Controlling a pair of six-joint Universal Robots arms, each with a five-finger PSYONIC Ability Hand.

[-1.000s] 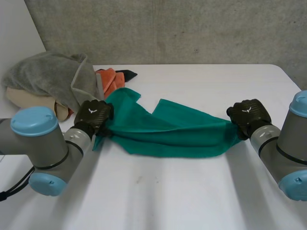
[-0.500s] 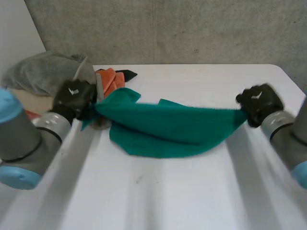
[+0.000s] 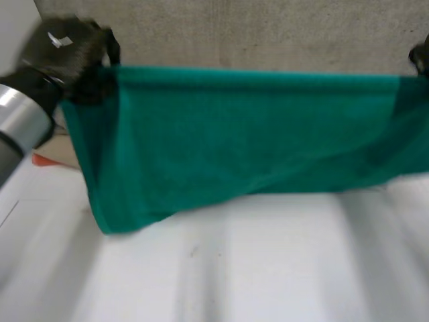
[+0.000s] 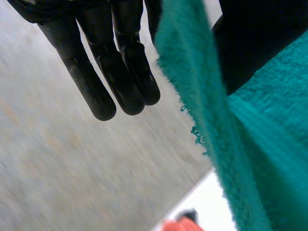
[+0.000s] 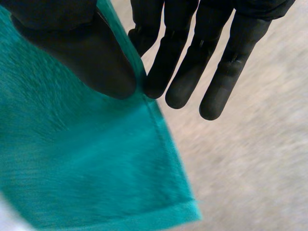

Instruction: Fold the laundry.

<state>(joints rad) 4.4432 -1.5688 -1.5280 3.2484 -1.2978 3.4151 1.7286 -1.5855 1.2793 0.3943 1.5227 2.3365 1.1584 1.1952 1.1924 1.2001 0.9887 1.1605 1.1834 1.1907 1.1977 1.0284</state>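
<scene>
A green cloth (image 3: 241,134) hangs spread out above the white table (image 3: 268,268), its upper edge pulled straight between my two hands. My left hand (image 3: 67,47) grips one top corner, and my right hand (image 3: 422,57) holds the opposite corner at the far side. In the left wrist view the cloth's edge (image 4: 269,144) is pinched between the thumb and the straight fingers (image 4: 110,67). In the right wrist view the thumb presses the hemmed side edge against the fingers (image 5: 187,62). The cloth's lower edge hangs just above or touches the table.
A concrete wall (image 3: 268,33) rises behind the table. Beside the cloth's left edge, bits of a beige item (image 3: 64,151) and a red one (image 3: 43,159) from the laundry pile peek out. An orange cloth (image 4: 180,224) lies beyond the left hand.
Both hands have risen and moved apart, lifting the green cloth off the table and stretching it flat between them. The left hand has closed on its corner.
</scene>
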